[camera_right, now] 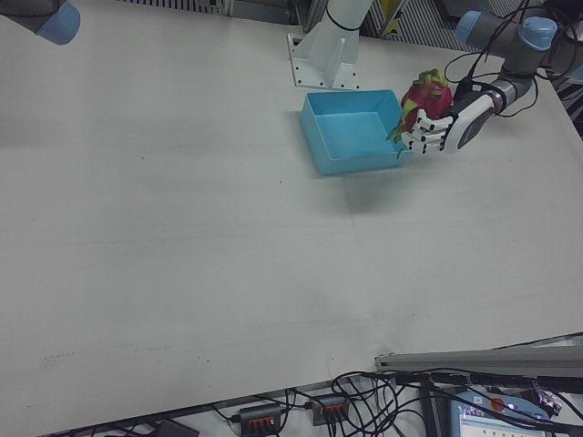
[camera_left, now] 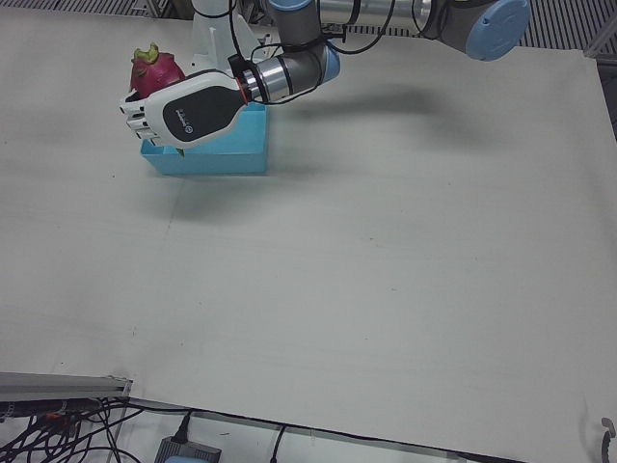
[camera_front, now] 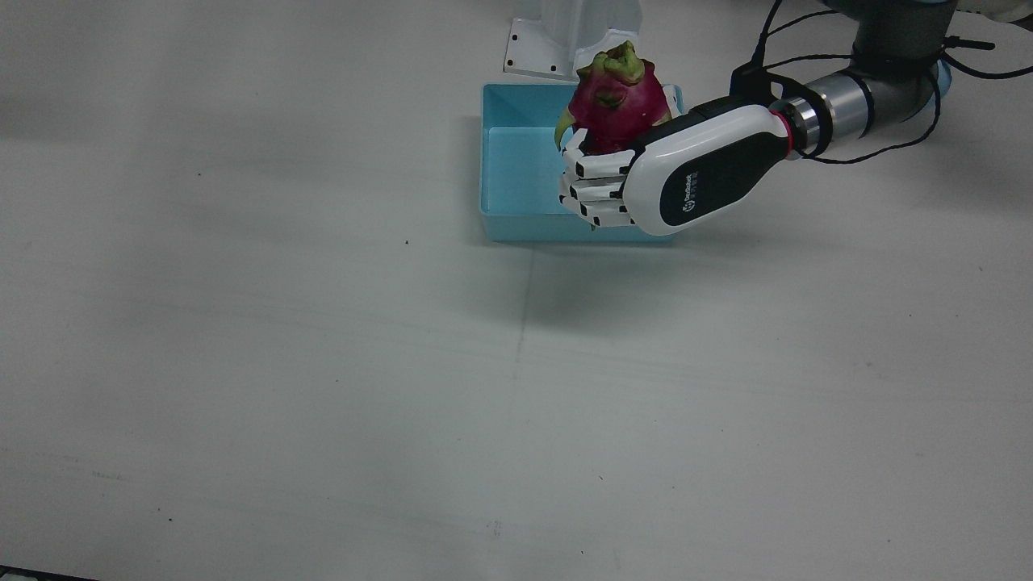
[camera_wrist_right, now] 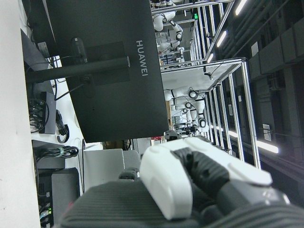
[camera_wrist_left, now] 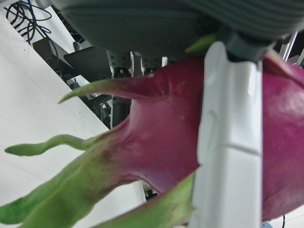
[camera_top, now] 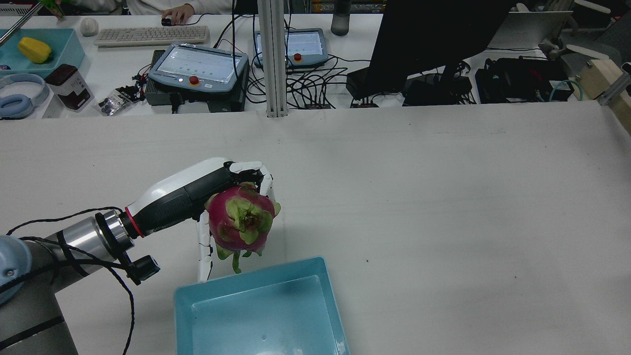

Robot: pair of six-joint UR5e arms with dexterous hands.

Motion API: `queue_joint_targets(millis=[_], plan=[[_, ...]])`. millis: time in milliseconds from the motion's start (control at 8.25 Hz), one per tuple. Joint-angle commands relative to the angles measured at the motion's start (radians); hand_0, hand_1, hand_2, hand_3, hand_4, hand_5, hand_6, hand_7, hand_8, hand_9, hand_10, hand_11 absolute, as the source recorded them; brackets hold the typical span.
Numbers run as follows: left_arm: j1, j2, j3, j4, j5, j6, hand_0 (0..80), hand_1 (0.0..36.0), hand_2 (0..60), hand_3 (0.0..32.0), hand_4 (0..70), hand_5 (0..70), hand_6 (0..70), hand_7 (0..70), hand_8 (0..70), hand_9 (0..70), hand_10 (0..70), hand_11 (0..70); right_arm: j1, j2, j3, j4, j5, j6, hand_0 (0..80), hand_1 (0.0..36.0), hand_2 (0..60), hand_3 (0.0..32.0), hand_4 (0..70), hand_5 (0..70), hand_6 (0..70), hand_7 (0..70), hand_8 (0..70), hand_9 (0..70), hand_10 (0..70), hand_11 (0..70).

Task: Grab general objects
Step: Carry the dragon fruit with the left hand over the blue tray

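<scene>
Dragon fruit: magenta, egg-shaped dragon fruit with green scales (camera_top: 240, 217), held clear of the table, crown of green tips up in the front view (camera_front: 617, 95).
Left hand: white-and-black many-fingered left hand (camera_front: 646, 173), fingers (camera_front: 597, 165) curled tight around the fruit's side; clamped on it. Rear view shows the fingers wrapping over the far side and one white finger (camera_top: 203, 249) running down the near side. Left hand view is filled by fruit skin with one white finger (camera_wrist_left: 230, 142) pressed across it.
Fruit position: over the rim of the light-blue open plastic bin (camera_front: 516, 173), at the bin's 1 o'clock edge in the front view; in the rear view at the bin's 11 o'clock corner (camera_top: 256, 315). Whether a green scale tip touches the rim: cannot tell.
Bin: nothing visible inside it; sits just beside the white arm pedestal base (camera_front: 557, 40), which lies at its 12 o'clock in the front view.
Right hand: right hand (camera_wrist_right: 190, 183) seen only by its own camera, white-and-dark parts close to the lens, black monitor (camera_wrist_right: 104, 71) behind; fingers apart or together: cannot tell.
Table: white tabletop (camera_front: 323, 363).
</scene>
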Motion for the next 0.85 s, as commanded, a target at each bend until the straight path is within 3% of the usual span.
queue_joint_targets(millis=[0,242,364,485,606,727], plan=[[0.092,-0.041,0.003,0.022,-0.073,0.003,50.0,26.8,60.0,0.0,27.1,70.0,31.8,70.0,25.9,42.8,27.8,41.8,0.002,0.000,0.000,0.000,0.000,0.000,0.0,0.0,0.0,0.0,0.0,0.0,0.0,0.0,0.0,0.0,0.0,0.0],[0.095,-0.043,0.000,0.021,-0.066,0.002,49.9,25.7,60.0,0.0,26.6,70.0,31.3,69.3,25.1,41.8,26.7,40.3,0.000,0.000,0.000,0.000,0.000,0.000,0.0,0.0,0.0,0.0,0.0,0.0,0.0,0.0,0.0,0.0,0.0,0.0],[0.107,-0.043,-0.002,0.021,-0.064,0.002,50.3,24.0,58.1,0.0,25.2,70.0,29.3,65.6,23.1,39.0,24.5,37.2,0.000,0.000,0.000,0.000,0.000,0.000,0.0,0.0,0.0,0.0,0.0,0.0,0.0,0.0,0.0,0.0,0.0,0.0],[0.123,-0.043,-0.003,0.021,-0.063,0.002,50.8,21.8,43.4,0.0,20.7,70.0,23.4,54.6,16.6,29.5,20.8,31.7,0.000,0.000,0.000,0.000,0.000,0.000,0.0,0.0,0.0,0.0,0.0,0.0,0.0,0.0,0.0,0.0,0.0,0.0],[0.133,-0.041,-0.005,0.021,-0.063,0.002,51.2,20.8,36.2,0.0,18.8,70.0,21.3,51.5,13.8,25.5,20.3,31.2,0.000,0.000,0.000,0.000,0.000,0.000,0.0,0.0,0.0,0.0,0.0,0.0,0.0,0.0,0.0,0.0,0.0,0.0],[0.132,-0.041,-0.005,0.021,-0.063,0.002,52.5,16.5,6.6,0.0,8.2,70.0,14.7,45.4,4.2,12.9,12.4,19.8,0.000,0.000,0.000,0.000,0.000,0.000,0.0,0.0,0.0,0.0,0.0,0.0,0.0,0.0,0.0,0.0,0.0,0.0]])
